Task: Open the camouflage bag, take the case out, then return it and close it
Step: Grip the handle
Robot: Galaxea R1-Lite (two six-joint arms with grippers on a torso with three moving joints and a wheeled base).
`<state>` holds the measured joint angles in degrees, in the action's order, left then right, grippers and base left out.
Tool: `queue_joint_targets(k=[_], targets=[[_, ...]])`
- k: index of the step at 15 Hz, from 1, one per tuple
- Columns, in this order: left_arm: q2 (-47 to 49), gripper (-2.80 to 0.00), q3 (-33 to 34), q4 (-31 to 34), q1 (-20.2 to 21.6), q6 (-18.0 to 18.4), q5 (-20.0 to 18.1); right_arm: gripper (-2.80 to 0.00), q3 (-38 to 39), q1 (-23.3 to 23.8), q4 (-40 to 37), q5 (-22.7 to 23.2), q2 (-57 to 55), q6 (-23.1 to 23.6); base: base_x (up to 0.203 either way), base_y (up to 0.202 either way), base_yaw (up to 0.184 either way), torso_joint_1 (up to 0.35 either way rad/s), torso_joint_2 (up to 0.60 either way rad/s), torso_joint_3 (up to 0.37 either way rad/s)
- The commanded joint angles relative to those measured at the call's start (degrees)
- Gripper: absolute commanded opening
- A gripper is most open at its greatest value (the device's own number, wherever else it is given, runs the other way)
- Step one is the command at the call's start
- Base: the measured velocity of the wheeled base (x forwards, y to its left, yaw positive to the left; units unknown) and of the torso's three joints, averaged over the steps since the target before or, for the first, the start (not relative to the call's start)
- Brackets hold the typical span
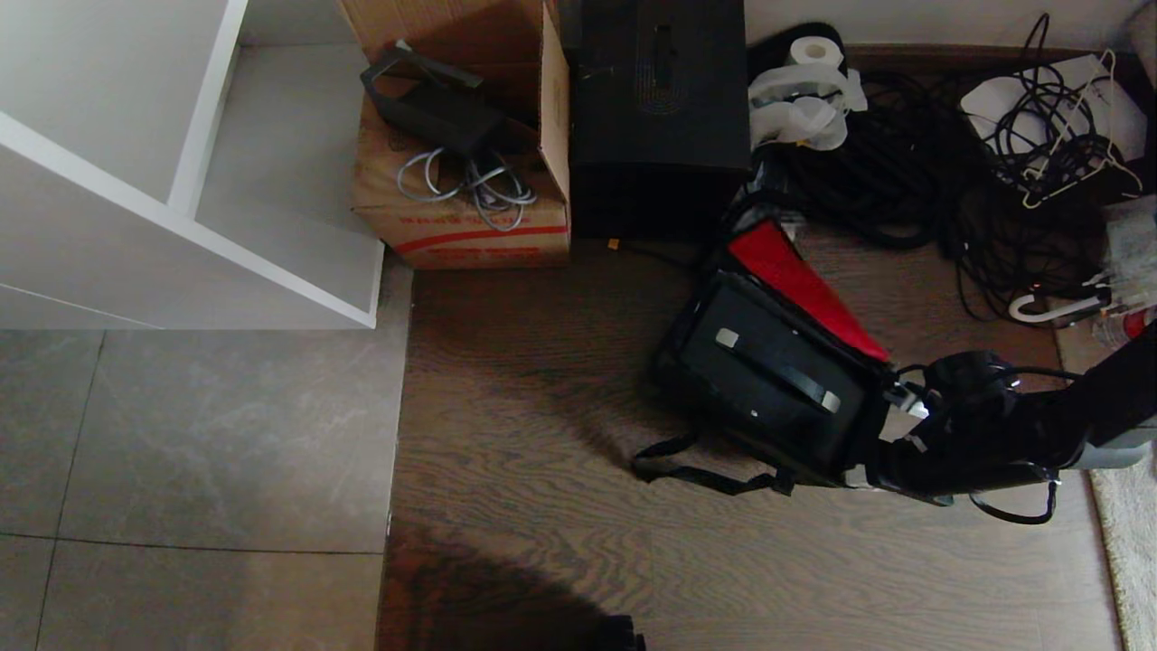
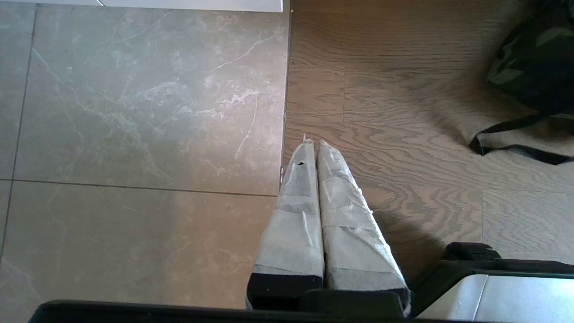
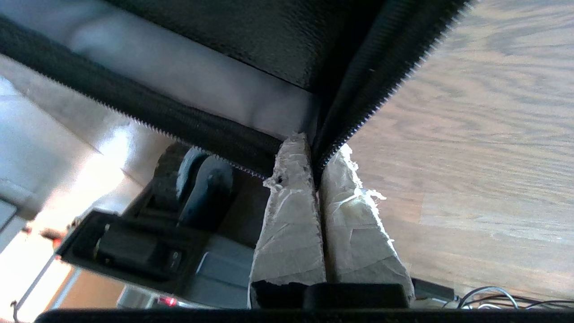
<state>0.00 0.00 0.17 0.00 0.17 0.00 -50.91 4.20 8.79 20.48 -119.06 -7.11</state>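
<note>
The camouflage bag [image 1: 671,354] lies open on the wooden floor, its red lid lining [image 1: 797,280] folded back toward the wall. Inside lies the black case [image 1: 747,391], its handle with silver ends [image 1: 779,367] facing up. My right gripper [image 1: 904,400] reaches in from the right at the bag's near right corner. In the right wrist view this gripper [image 3: 316,150] is shut on the bag's black zipper edge [image 3: 358,103], which runs between the taped fingers. My left gripper [image 2: 312,143] hangs shut and empty over the seam between tile and wood, with the bag [image 2: 533,63] off to one side.
The bag's black shoulder strap [image 1: 696,472] trails on the floor in front of it. A brown cardboard box [image 1: 461,217] and a tall black box [image 1: 660,108] stand behind. Tangled cables [image 1: 913,181] fill the back right. A white shelf unit [image 1: 181,199] stands at the left, a pale rug [image 1: 1130,542] at the right.
</note>
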Motion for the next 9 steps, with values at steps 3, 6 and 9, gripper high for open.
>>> queue_joint_targets(k=[3, 6, 9], targets=[[0.1, -2.8, 0.0, 0.0, 0.0, 0.0, 0.0, -2.8, -0.1, -0.3, 2.9, 0.3, 0.0, 0.5, 0.0, 0.0, 0.0, 0.0, 0.0, 0.0], [0.1, -2.8, 0.0, 0.0, 0.0, 0.0, 0.0, -2.8, 1.6, -1.2, 2.3, 0.3, 1.4, 1.3, 0.0, 0.0, 0.0, 0.0, 0.0, 0.0], [0.1, -2.8, 0.0, 0.0, 0.0, 0.0, 0.0, -2.8, 2.3, -3.4, 2.3, 0.3, 2.5, 1.0, 0.0, 0.0, 0.0, 0.0, 0.0, 0.0]])
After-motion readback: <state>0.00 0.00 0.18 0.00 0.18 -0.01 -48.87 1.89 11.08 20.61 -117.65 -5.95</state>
